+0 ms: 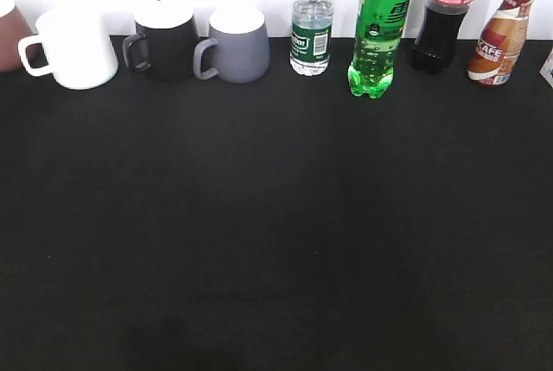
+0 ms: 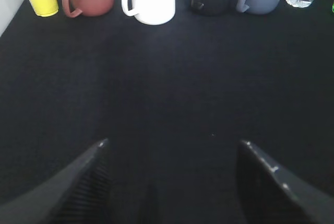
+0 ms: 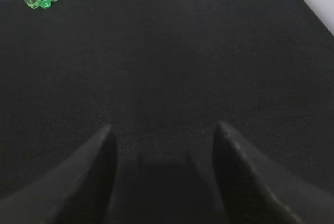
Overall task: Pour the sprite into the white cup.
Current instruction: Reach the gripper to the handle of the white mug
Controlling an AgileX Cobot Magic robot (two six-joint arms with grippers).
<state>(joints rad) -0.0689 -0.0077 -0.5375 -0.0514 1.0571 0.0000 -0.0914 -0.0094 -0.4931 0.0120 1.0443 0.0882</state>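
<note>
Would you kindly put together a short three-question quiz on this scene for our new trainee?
1. True or false: the sprite stands between the water bottle and the cola bottle.
2. Which mug is right beside the white cup in the exterior view? A grey, B black, C none.
3. Fill in: both grippers, left and right, have jaws that are ____.

Key: 1 true; 2 B, the black mug; 3 open.
</note>
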